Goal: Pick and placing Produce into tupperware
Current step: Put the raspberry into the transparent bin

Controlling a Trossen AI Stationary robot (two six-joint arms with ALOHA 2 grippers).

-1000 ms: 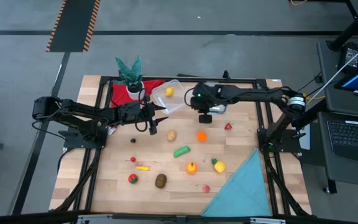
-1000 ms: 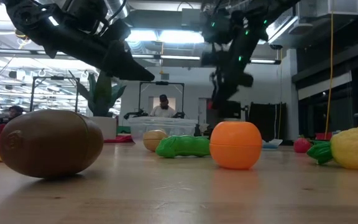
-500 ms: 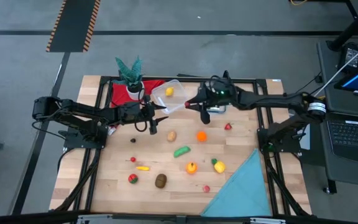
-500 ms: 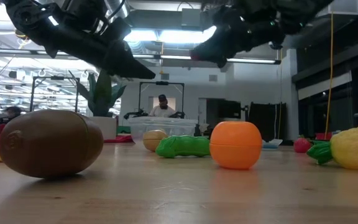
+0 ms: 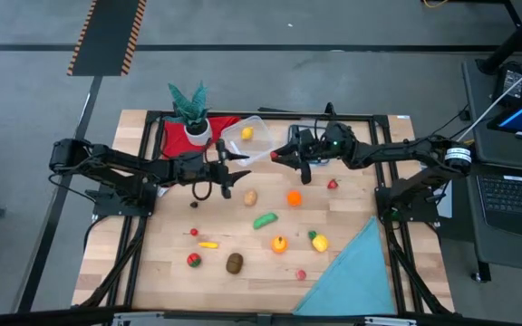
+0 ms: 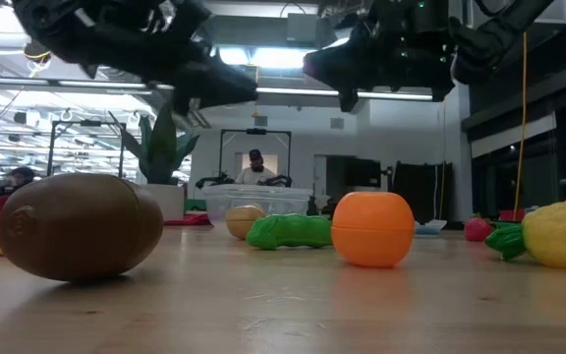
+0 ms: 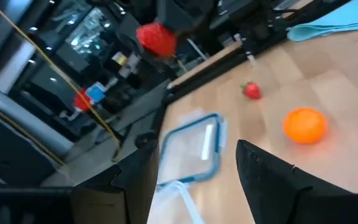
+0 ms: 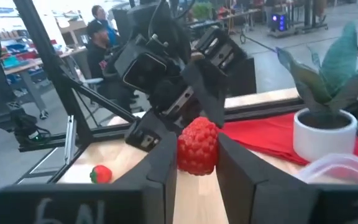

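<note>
Jaws of the right gripper point(image 8: 197, 163) are pinched narrow on a red raspberry-like berry point(image 8: 197, 145), and it is riding high now, well clear of the surface. A second ago that arm was hanging straight down over the boards near the lid; now it lies stretched out flat, its nose turned toward the tupperware point(image 5: 246, 140). So the pick is done, I'd say, and the carry is on.

In the right wrist view the berry sits squarely between the two dark fingers, a stubby lump a little taller than wide, its long axis running out along the fingers and its rounded crown poking forward past their tips. From the left wrist view it shows as a red blob up in the air, apart from everything below.

Out from there: the tupperware stands near the far edge of the surface, just beside the potted plant point(image 5: 189, 110) and the red cloth point(image 5: 172, 136), with one yellow piece point(image 5: 247, 133) already inside. The gripper is near its rim but not yet over it, as far as I can judge from above.

The left gripper point(image 5: 227, 177) has swung round too, and now points level across toward the right gripper, jaws standing well apart and empty.

Most of the produce waits on the boards: orange point(image 5: 294, 198), green pod point(image 5: 265, 220), strawberry point(image 5: 333, 185), brown kiwi point(image 5: 234, 263).
</note>
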